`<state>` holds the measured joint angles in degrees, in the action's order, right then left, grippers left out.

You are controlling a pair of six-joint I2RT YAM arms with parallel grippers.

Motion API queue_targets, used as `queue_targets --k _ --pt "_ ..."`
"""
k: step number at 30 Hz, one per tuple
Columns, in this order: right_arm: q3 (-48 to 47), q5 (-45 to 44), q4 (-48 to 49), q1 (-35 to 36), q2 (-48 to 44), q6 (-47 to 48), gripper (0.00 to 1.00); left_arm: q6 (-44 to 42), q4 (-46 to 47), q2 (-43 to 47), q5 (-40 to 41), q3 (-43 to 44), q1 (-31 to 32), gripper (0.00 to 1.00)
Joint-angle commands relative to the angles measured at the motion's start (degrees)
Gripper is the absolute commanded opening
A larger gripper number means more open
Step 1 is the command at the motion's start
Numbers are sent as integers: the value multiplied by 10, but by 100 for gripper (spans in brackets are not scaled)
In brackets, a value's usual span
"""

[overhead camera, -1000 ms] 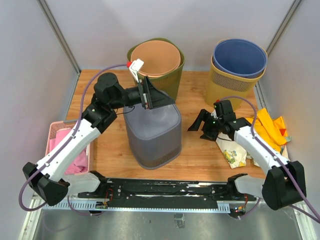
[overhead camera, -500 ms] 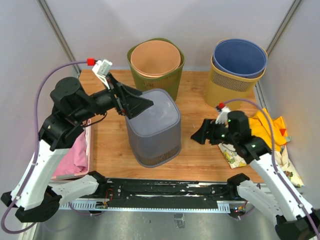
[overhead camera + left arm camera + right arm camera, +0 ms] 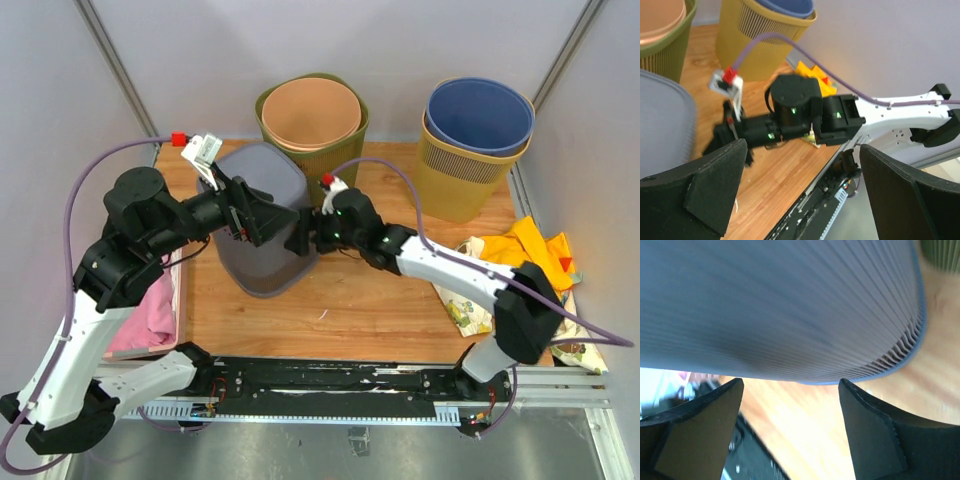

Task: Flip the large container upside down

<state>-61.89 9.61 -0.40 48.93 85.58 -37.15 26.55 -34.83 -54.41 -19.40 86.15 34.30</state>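
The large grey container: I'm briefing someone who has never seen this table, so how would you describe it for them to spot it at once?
On the wooden table, look left of centre, just in front of the green bin holding a tan bin. The large grey container there is the only grey bin, ribbed-sided, with the left gripper and right gripper at it.
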Motion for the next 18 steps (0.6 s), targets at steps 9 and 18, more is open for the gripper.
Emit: queue_targets --k 9,18 --pt "75 -89 24 -11 -78 40 82 -39 20 39 26 -155 1 99" --pt "176 -334 -126 -21 -353 169 85 -50 83 -67 163 -244 -17 99"
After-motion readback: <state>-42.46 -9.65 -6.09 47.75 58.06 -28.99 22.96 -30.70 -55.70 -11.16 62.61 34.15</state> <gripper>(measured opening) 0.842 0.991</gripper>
